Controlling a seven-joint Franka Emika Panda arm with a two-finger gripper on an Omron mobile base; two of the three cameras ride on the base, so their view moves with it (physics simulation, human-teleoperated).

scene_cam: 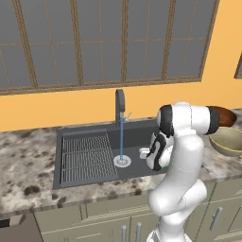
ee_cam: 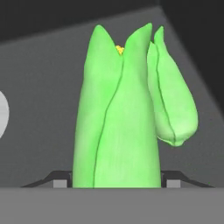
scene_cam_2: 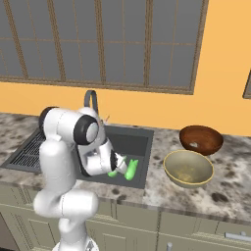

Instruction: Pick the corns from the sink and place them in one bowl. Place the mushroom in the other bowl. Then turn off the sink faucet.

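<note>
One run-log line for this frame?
phase: grasp first corn | jaws: shut on near corn in sink | second corn beside it | faucet running | bowls empty

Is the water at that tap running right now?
On: a thin blue stream falls from the faucet onto the round drain in the sink.

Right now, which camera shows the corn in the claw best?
The hand view: the corn stands big between the claw tips, yellow kernels peeking out. The right base view shows green cobs beside the arm; the left base view shows a green sliver.
</note>
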